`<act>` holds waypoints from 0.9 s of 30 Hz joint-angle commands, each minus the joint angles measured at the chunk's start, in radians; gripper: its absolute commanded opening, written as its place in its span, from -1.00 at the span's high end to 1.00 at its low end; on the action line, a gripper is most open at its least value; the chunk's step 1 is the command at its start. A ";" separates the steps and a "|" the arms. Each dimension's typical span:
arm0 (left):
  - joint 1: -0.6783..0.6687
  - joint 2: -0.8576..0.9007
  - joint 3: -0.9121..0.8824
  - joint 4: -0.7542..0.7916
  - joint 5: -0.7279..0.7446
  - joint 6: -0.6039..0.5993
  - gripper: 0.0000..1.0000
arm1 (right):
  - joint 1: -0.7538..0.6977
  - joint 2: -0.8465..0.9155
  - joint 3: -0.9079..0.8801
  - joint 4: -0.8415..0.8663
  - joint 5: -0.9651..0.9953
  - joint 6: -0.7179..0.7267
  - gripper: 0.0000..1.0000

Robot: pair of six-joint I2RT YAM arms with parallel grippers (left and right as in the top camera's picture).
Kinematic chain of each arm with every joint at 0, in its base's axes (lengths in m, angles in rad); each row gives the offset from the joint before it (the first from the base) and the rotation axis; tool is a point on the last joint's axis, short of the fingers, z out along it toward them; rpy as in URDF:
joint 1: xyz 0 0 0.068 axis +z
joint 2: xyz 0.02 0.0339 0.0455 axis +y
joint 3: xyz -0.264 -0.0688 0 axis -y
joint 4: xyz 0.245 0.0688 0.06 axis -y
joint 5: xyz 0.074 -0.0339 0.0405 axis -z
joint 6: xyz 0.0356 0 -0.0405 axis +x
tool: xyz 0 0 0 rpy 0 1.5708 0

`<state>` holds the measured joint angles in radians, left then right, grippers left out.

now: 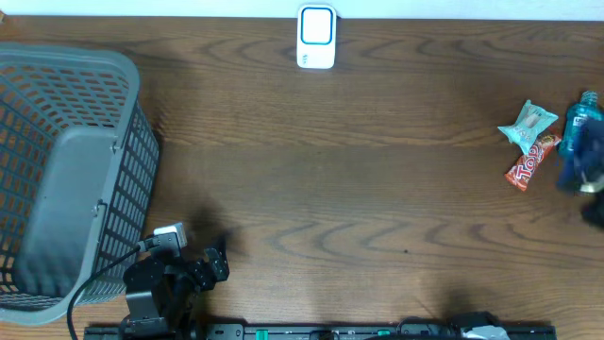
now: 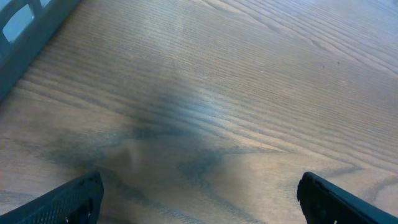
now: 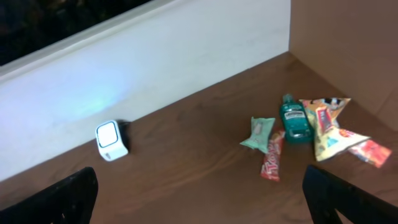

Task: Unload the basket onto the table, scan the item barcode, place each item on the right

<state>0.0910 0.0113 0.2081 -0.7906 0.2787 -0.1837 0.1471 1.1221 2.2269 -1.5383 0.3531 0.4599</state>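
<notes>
A wooden table (image 1: 359, 189) is seen from above, with a grey basket (image 1: 66, 170) set at its left end. The left gripper (image 2: 200, 182) is held just beside the basket near the front edge; its jaws are spread wide, and only bare wood is framed between them. The right gripper (image 3: 200, 174) is likewise spread wide and grips nothing, and it is pointed across the table toward the back wall. A white scanner (image 1: 316, 36) is stood at the middle of the back edge, ahead and left of the right jaws. The items are gathered at the far right end, well apart from both pairs of jaws and ahead and right of the right one: a yellow chip bag (image 3: 326, 127), a teal bottle (image 3: 295, 123) touching it, a red bar (image 3: 272, 163) and a mint packet (image 3: 257, 134).
</notes>
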 commanded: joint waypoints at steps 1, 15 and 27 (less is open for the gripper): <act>0.004 -0.001 -0.006 -0.069 0.000 -0.002 -0.96 | 0.005 -0.058 0.003 -0.029 -0.008 -0.058 -0.98; 0.004 -0.001 -0.006 -0.069 0.000 -0.002 -0.96 | -0.008 -0.286 -0.488 0.245 -0.013 -0.109 -0.99; 0.004 -0.001 -0.006 -0.069 0.000 -0.002 -0.96 | -0.061 -0.683 -1.435 0.996 -0.070 -0.109 -0.98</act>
<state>0.0910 0.0113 0.2092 -0.7918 0.2787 -0.1837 0.1024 0.5293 0.9752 -0.6579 0.2893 0.3573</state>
